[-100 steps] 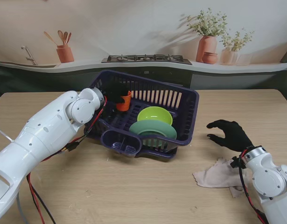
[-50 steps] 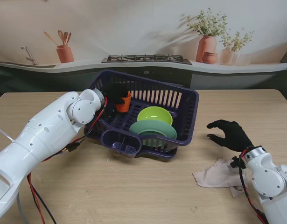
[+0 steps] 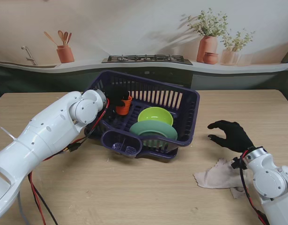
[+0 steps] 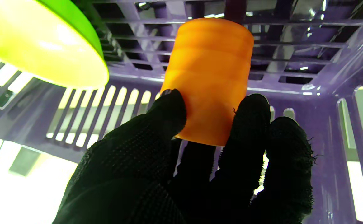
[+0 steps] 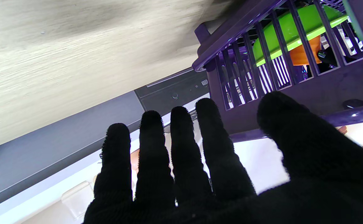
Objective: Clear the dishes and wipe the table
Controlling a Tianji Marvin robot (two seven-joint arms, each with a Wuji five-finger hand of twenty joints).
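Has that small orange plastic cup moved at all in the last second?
Yes. The orange plastic cup dropped slightly lower against the purple plastic dish rack's back slats, left robot hand gripping it.

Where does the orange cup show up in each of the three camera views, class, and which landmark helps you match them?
Stand view: the orange cup sits inside the purple dish rack, at its far left corner, held by the left hand.
Left wrist view: the cup fills the centre, fingers gripping it.
Right wrist view: a sliver of cup shows through the rack's slats.
Shared landmark: the lime green bowl.
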